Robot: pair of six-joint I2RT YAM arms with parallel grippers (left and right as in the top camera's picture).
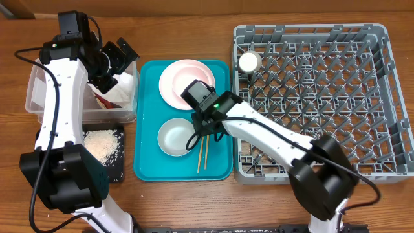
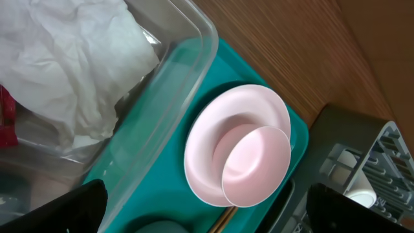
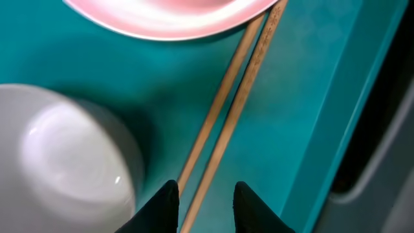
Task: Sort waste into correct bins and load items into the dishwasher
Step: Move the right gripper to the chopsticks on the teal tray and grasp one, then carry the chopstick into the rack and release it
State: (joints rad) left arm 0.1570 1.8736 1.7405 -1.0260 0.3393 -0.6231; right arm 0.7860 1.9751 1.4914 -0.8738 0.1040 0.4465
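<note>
Straddling chopsticks (image 3: 231,123) on the teal tray (image 3: 304,97), right gripper (image 3: 206,204) part-open, left gripper (image 1: 118,57) gaping, we risk pinching just one splayed stick.

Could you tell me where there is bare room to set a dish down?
The grey rack is mostly free right of the white cup in its corner. The teal tray is crowded: pink plate, white bowl, chopsticks, right pincer; only its edges are bare.

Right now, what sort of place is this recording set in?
Probably a lab tabletop staged as a dish-clearing station, not a real kitchen: a grey dish rack and a teal tray carrying a pink plate sit on a wooden table, beside a clear tub holding a crumpled napkin.
</note>
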